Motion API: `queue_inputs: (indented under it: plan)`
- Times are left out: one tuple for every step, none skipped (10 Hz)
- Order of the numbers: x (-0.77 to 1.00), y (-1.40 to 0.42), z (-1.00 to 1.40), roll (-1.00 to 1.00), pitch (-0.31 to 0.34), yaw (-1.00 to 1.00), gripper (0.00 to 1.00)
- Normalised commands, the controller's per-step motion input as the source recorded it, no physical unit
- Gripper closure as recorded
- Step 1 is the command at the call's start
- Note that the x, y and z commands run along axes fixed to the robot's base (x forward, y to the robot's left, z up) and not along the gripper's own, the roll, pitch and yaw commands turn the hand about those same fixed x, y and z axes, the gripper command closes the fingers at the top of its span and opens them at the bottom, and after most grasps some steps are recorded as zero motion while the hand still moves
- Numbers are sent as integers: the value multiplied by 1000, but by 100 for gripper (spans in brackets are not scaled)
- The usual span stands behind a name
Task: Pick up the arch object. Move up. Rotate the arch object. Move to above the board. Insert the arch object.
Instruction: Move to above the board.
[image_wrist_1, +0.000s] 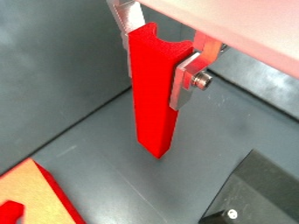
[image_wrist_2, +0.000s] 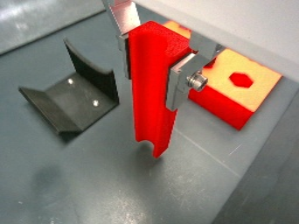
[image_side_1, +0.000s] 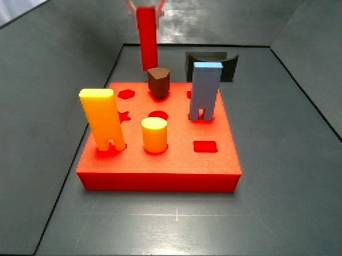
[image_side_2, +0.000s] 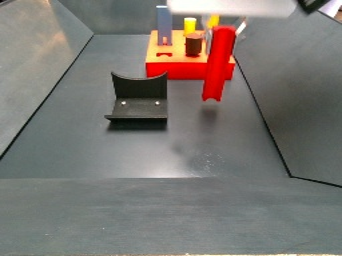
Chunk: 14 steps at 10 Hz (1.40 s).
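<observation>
With the gripper (image_wrist_2: 158, 61) clamped on the arch object (image_wrist_2: 149, 87) (hanging upright, clear of the floor), I rotate gently before heading for the board (image_side_2: 187, 66).

A robotics lab test cell: a dark grey floor (image_side_2: 160, 150) walled by sloped grey panels (image_side_2: 47, 70), with the fixture (image_side_2: 138, 98) standing on it, coloured test blocks on the board (image_side_1: 167, 165), and the gripper (image_wrist_2: 158, 54) clamping the arch object (image_wrist_2: 149, 83) above the floor.
</observation>
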Motion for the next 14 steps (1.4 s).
queue_inputs:
  plan:
    - [-97,-32,1000,188,20,-5,100]
    - [-93,-32,1000,180,43,11,100]
    - [-88,-32,1000,175,51,26,100]
    - [-85,-32,1000,173,55,32,100]
    - [-72,-32,1000,167,65,44,100]
    - [-65,-32,1000,165,71,48,100]
    - [-50,-32,1000,162,86,53,100]
    - [-45,-31,1000,159,92,55,100]
    - [-34,-32,1000,144,92,53,100]
    - [-13,-26,899,120,89,45,100]
    - [0,-17,735,109,92,43,100]
    - [8,-11,568,105,95,43,100]
    - [11,-12,347,101,94,42,100]
    - [9,-10,185,99,94,42,100]
